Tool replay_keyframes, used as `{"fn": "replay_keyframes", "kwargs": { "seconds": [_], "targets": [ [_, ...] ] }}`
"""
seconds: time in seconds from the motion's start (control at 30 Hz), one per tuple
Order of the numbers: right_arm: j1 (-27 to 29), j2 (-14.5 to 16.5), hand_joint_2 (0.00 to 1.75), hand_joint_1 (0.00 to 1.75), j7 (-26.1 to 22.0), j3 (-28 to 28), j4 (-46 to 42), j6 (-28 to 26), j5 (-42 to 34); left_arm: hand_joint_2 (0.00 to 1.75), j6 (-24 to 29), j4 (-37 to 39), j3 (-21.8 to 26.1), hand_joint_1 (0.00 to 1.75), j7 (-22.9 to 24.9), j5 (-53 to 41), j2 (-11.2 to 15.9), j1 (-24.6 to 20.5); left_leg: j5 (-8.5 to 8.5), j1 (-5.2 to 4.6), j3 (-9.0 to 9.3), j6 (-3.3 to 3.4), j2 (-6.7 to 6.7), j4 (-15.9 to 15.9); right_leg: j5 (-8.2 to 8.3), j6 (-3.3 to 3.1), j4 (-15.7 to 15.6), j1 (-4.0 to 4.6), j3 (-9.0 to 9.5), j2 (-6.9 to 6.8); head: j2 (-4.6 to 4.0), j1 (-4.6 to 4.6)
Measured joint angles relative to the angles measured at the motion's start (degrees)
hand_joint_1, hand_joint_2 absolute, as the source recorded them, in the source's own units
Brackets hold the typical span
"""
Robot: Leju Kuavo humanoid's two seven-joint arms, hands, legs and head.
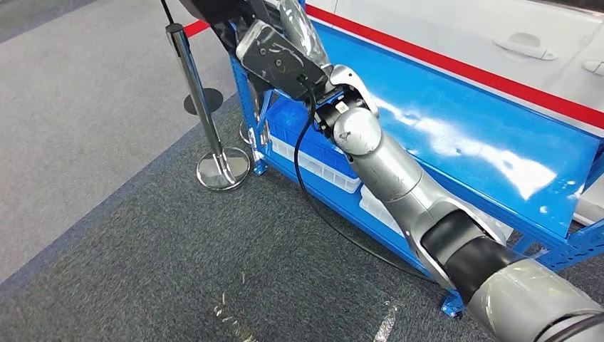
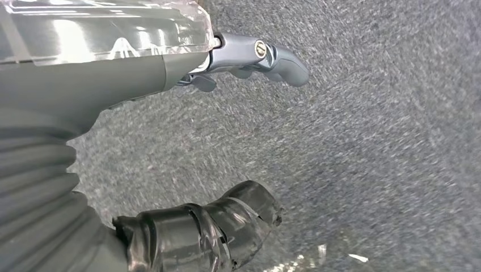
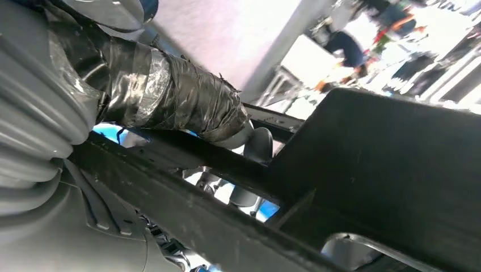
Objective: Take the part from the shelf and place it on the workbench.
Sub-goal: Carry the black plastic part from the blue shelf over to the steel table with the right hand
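My right arm reaches up and forward over the near end of the blue shelf [image 1: 470, 142]. At the top of the head view my right hand [image 1: 293, 25] holds a black part [image 1: 214, 13]. In the right wrist view the black part [image 3: 363, 170] is a flat dark frame with ribs running across the picture. The taped thumb of my right hand [image 3: 170, 96] presses on it, and other fingers curl behind it. My left hand [image 2: 227, 141] hangs over grey carpet with its fingers apart and nothing in it.
Blue bins [image 1: 313, 146] sit on the shelf's lower level. A chrome stanchion [image 1: 214, 160] with a red belt stands on the carpet just left of the shelf's end. A white car [image 1: 513, 43] is behind the shelf. Grey carpet [image 1: 178, 263] lies in front.
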Motion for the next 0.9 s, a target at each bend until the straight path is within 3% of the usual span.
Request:
{"fn": "replay_keyframes", "kwargs": {
  "seconds": [0.07,0.1,0.17,0.2,0.27,0.3,0.37,0.43,0.5,0.57,0.6,0.67,0.73,0.8,0.83,0.87,0.9],
  "targets": [
    [-0.1,0.0,1.75,1.75,0.0,0.0,-0.3,0.1,-0.1,1.75,0.0,0.0,0.0,0.0,0.0,0.0,-0.2,-0.2,-1.24,0.15,-2.96,-0.05,0.94,5.2,-0.29,-0.22,0.0,0.2,0.27,-1.61,0.0,-0.01],
    [-0.1,0.0,1.75,1.75,0.0,0.0,-0.4,0.1,-0.1,1.75,0.0,0.0,0.0,0.0,0.0,0.0,-0.2,-0.1,-0.44,0.16,-3.02,0.11,1.06,5.0,-0.46,-0.27,0.0,0.3,0.43,-2.39,0.0,-0.01],
    [-0.1,0.0,1.75,1.75,0.0,0.0,-0.7,0.1,-0.1,1.75,0.0,0.0,0.0,0.0,0.0,0.0,-0.2,0.0,3.18,-0.16,-0.02,0.88,1.95,-1.3,-0.81,-0.27,-0.1,0.52,0.86,-3.81,0.0,0.0],
    [-0.2,0.0,1.75,1.75,0.0,0.0,-0.9,0.1,-0.1,1.75,0.0,0.0,0.0,0.0,0.0,0.0,-0.2,0.0,4.57,-0.63,2.08,1.43,3.27,-5.3,-0.97,-0.23,-0.2,0.67,1.12,-4.49,0.0,0.0],
    [-0.4,0.0,1.75,1.75,0.0,0.0,-1.1,0.2,-0.3,1.75,0.0,0.0,0.0,0.0,0.0,0.0,-0.1,-0.2,5.52,-1.59,4.52,2.38,5.05,-10.0,-1.14,0.02,-0.7,0.94,1.55,-5.71,0.0,0.02],
    [-0.4,0.0,1.75,1.75,0.1,0.0,-1.2,0.4,-0.5,1.75,0.0,0.0,0.0,0.0,0.0,0.0,0.0,-0.3,5.3,-1.91,4.77,2.64,5.12,-10.7,-1.18,0.21,-1.0,1.05,1.76,-6.34,0.0,0.02],
    [-0.5,-0.1,1.75,1.75,0.2,0.0,-1.2,1.2,-1.4,1.75,0.1,0.0,0.0,0.0,0.0,-0.1,0.1,-0.1,5.65,-1.75,5.21,2.99,3.66,-11.6,-1.39,0.72,-1.5,1.1,2.29,-6.96,0.0,0.07],
    [-0.7,-0.3,1.75,1.75,0.3,0.0,-1.4,2.0,-2.5,1.75,0.1,0.0,0.0,0.0,0.1,-0.2,0.0,0.1,6.14,-1.31,6.12,3.43,2.37,-13.0,-2.64,1.02,0.1,0.98,1.83,-4.42,0.0,0.16],
    [-0.9,-0.5,1.75,1.75,0.3,0.0,-1.4,2.7,-3.7,1.75,0.1,0.0,0.0,0.0,0.1,-0.3,-0.1,-0.3,6.36,-1.09,6.56,3.92,1.0,-13.5,-5.46,0.94,6.2,0.96,-1.29,-1.06,0.0,0.22],
    [-0.9,-0.7,1.75,1.75,0.1,0.0,-1.4,3.4,-4.8,1.75,0.1,0.0,0.0,0.0,0.1,-0.3,-0.2,-0.6,6.24,-1.06,6.57,4.16,-0.65,-13.3,-7.34,1.02,12.8,1.04,-5.19,-0.1,0.0,0.24],
    [-0.8,-0.8,1.75,1.75,0.0,0.0,-1.4,3.7,-5.3,1.75,0.1,0.0,0.0,0.0,0.2,-0.3,-0.2,-0.6,6.09,-0.99,6.58,4.12,-1.55,-13.1,-6.8,1.15,13.8,1.0,-6.14,0.0,0.0,0.24],
    [-0.9,-1.1,1.75,1.75,0.0,0.0,-1.4,4.6,-6.0,1.75,0.1,0.0,0.0,0.0,0.3,-0.4,-0.3,-0.4,5.55,-0.74,6.54,3.7,-3.33,-12.2,-2.77,1.5,9.2,0.64,-4.85,0.6,0.0,0.25],
    [-1.2,-1.3,1.75,1.75,-0.1,0.0,-1.4,5.0,-6.3,1.75,0.2,0.0,0.0,0.0,0.3,-0.4,-0.3,-0.4,4.83,-0.47,6.0,3.01,-4.93,-10.8,0.38,1.85,2.7,0.02,-2.27,3.12,0.0,0.21],
    [-1.4,-1.4,1.75,1.75,-0.1,0.1,-1.4,5.2,-6.6,1.75,0.2,0.0,0.0,0.0,0.4,-0.5,-0.2,-0.5,4.64,-0.27,4.94,2.29,-6.44,-10.0,0.57,1.75,0.5,-0.17,-1.42,5.02,0.0,0.14],
    [-1.5,-1.5,1.75,1.75,-0.1,0.1,-1.4,5.2,-6.7,1.75,0.2,0.0,0.0,0.0,0.4,-0.5,-0.2,-0.5,4.76,-0.13,4.49,1.9,-7.24,-9.9,0.42,1.47,0.4,-0.07,-1.39,5.07,0.0,0.1],
    [-1.5,-1.5,1.75,1.75,-0.1,0.1,-1.4,5.3,-6.7,1.75,0.2,0.0,0.0,0.0,0.4,-0.5,-0.2,-0.3,4.94,0.02,4.3,1.6,-7.94,-10.1,0.51,1.08,0.4,-0.06,-1.36,4.23,0.0,0.11],
    [-1.6,-1.5,1.75,1.75,-0.1,0.2,-1.4,5.4,-6.7,1.75,0.2,0.0,0.0,0.0,0.4,-0.5,-0.2,0.0,4.89,0.02,4.15,1.31,-7.45,-10.0,0.58,0.71,0.2,-0.03,-1.12,3.52,0.0,0.09]
  ]
}}
